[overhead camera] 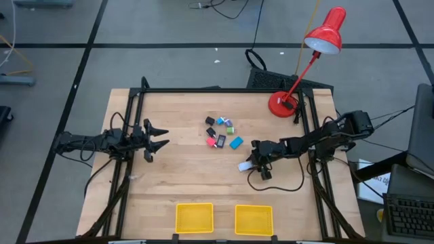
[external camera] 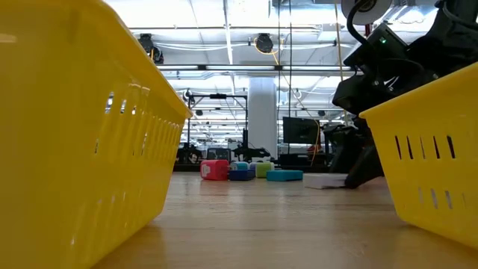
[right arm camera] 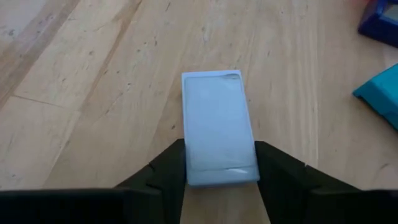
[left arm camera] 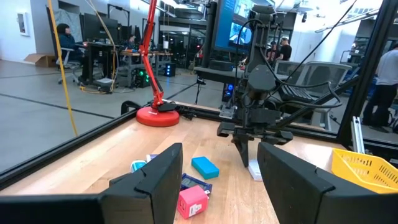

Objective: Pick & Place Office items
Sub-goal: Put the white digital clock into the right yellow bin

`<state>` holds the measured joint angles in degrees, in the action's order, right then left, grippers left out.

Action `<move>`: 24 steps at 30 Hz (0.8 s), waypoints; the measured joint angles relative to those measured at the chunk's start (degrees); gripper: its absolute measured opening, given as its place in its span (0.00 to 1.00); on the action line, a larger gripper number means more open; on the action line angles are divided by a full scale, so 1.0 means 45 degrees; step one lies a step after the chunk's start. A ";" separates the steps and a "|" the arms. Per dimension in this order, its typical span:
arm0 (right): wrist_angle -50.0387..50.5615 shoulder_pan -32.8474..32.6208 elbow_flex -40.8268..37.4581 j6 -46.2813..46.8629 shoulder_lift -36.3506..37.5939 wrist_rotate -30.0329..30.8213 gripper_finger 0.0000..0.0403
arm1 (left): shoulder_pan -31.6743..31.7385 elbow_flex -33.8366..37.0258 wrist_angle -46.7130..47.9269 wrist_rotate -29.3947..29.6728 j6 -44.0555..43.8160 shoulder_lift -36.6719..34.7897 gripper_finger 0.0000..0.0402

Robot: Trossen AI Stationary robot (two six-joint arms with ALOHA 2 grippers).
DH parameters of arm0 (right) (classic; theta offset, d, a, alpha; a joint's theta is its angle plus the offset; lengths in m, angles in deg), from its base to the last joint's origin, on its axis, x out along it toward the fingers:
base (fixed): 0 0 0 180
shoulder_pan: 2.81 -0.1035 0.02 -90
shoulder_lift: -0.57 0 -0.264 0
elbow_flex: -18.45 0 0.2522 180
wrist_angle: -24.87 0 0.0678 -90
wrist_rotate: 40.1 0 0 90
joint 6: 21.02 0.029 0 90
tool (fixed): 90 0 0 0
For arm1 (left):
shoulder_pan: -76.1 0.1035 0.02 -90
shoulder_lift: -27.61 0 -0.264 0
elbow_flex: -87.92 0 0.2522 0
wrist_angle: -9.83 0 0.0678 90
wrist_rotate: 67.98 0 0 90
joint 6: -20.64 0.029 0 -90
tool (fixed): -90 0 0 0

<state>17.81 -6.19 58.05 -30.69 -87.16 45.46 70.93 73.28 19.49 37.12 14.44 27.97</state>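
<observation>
Right wrist view: right gripper is straddling the white block crosswise, fingers touching its long sides, left gripper waiting open, well apart.

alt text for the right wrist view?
The right gripper has its two dark fingers on either side of a small white block lying flat on the wooden table. A teal item and a dark blue item sit at the picture's edge.

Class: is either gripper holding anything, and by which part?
The right gripper straddles one end of the pale flat rectangular block; it grips the block between its fingers. The left gripper holds nothing.
</observation>
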 joint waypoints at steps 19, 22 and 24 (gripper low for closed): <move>0.4556 0.1518 -0.0034 0.1949 0.4281 0.2874 0.38 | 0.0000 0.0000 0.0006 0.0000 -0.0005 0.0000 0.53; 0.5612 0.1687 -0.0060 0.2158 0.5249 0.3696 0.39 | 0.0000 0.0000 0.0005 0.0005 -0.0001 0.0000 0.53; 0.5942 0.1815 -0.0259 0.2401 0.5833 0.4280 0.38 | 0.0000 0.0000 0.0005 0.0000 0.0000 0.0000 0.53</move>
<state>44.55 1.98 56.89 -19.88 -60.91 64.72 70.93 73.28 19.51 37.12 14.44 27.97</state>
